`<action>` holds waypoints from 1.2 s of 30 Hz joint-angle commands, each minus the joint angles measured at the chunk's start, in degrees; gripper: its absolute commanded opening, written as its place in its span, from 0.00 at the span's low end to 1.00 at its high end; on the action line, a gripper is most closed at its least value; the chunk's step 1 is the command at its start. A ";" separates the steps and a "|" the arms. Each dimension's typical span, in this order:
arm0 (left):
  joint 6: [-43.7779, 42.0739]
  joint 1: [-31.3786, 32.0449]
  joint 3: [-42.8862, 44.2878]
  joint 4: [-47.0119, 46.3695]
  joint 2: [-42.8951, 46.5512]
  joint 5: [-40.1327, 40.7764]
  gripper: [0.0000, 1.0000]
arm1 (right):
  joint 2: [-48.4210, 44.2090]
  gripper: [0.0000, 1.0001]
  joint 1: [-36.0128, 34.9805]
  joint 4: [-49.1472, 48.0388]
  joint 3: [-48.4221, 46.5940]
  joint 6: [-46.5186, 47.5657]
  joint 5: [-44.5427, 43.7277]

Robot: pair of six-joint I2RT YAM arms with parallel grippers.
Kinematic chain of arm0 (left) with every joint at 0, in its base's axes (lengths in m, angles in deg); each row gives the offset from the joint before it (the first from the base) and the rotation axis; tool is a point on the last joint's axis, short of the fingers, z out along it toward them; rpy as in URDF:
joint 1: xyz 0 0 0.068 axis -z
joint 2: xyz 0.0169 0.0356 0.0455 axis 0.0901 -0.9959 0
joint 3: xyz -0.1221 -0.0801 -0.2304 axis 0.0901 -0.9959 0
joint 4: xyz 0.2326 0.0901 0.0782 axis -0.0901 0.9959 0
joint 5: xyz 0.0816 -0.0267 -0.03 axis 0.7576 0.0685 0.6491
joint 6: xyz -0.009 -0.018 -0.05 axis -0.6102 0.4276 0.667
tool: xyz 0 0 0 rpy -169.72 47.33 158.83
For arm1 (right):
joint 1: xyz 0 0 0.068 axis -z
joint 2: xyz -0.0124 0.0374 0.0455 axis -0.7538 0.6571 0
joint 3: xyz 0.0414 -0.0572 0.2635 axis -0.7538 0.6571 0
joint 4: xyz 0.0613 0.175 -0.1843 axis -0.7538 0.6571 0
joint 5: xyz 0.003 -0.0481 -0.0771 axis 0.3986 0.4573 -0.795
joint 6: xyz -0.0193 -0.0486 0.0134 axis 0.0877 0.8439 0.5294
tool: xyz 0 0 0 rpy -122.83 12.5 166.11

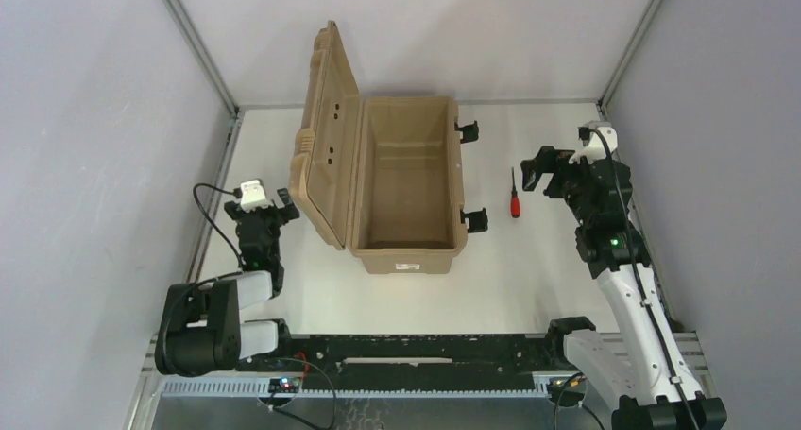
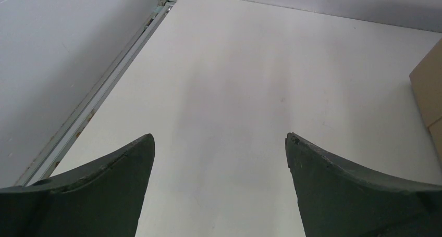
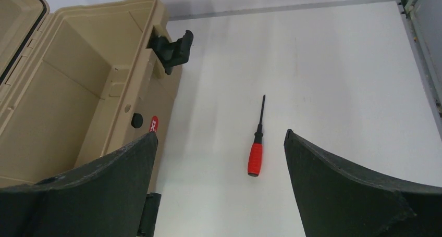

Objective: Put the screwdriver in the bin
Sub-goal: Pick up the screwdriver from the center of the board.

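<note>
White tabletop (image 1: pixel 529 288) is stretching between grey walls (image 1: pixel 94 90). Your left gripper (image 2: pixel 220 138) and right gripper (image 3: pixel 221 135) are gaping empty; wrist views are cropping the bin (image 1: pixel 378 257).

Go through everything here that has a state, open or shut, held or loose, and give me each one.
bin: open, nothing inside.
lid: swung up on the bin's left side.
latches: undone, sticking out on the bin's right side.
screwdriver: lying flat on the table, right of the bin, not gripped.
left gripper: open, empty.
right gripper: open, empty.
</note>
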 commanded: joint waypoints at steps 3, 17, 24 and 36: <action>-0.79 -0.10 0.31 -1.68 0.20 0.09 1.00 | -1.12 0.99 0.33 -3.12 0.15 0.23 0.77; -0.84 -0.10 0.30 -1.68 0.16 0.06 1.00 | 2.25 0.98 0.16 6.63 -10.00 -0.27 1.08; -0.79 -0.10 0.30 -1.68 0.18 0.06 1.00 | 9.62 0.96 0.16 18.09 -19.83 -0.91 -0.69; -0.79 -0.08 0.31 -1.66 0.14 0.07 1.00 | 26.49 0.96 -0.31 32.29 -33.29 -3.32 -6.70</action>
